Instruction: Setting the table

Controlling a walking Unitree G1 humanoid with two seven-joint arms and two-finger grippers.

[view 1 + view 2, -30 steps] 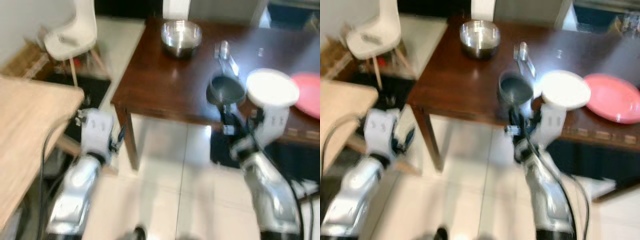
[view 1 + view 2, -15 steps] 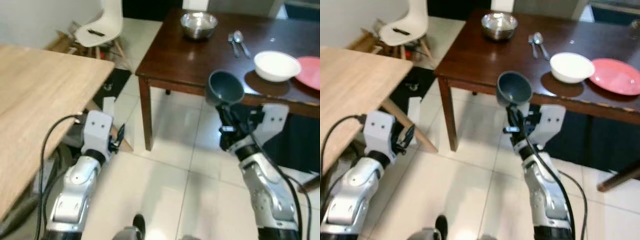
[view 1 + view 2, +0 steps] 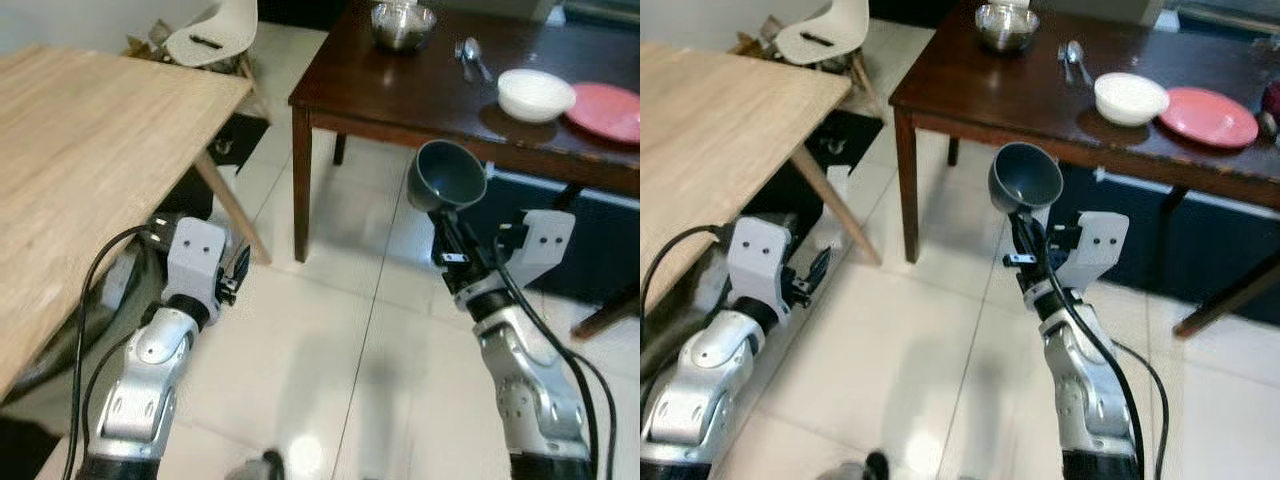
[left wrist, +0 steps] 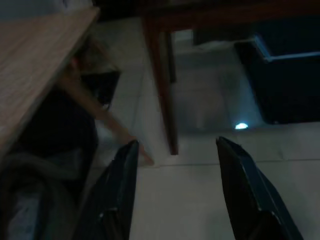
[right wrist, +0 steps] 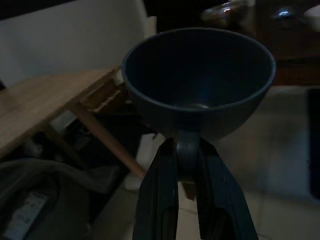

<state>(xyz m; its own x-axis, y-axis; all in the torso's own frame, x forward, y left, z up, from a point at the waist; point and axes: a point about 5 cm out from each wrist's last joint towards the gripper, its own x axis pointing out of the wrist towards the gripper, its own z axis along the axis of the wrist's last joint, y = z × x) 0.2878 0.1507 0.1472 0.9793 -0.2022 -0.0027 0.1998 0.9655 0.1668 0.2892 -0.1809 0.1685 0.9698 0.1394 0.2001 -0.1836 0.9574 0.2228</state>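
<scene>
Right gripper clamps the dark cup by its handle, above the floor beside the dark tabletop; left gripper hangs low, fingers apart.

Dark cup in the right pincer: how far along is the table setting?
Done: nothing is laid on the light wooden table yet. In hand: the right pincer grips the dark cup by its handle, held over the floor between the two tables. Left: a white bowl, red plate, steel bowl and cutlery sit on the dark table. The left pincer is open, carrying nothing.
</scene>
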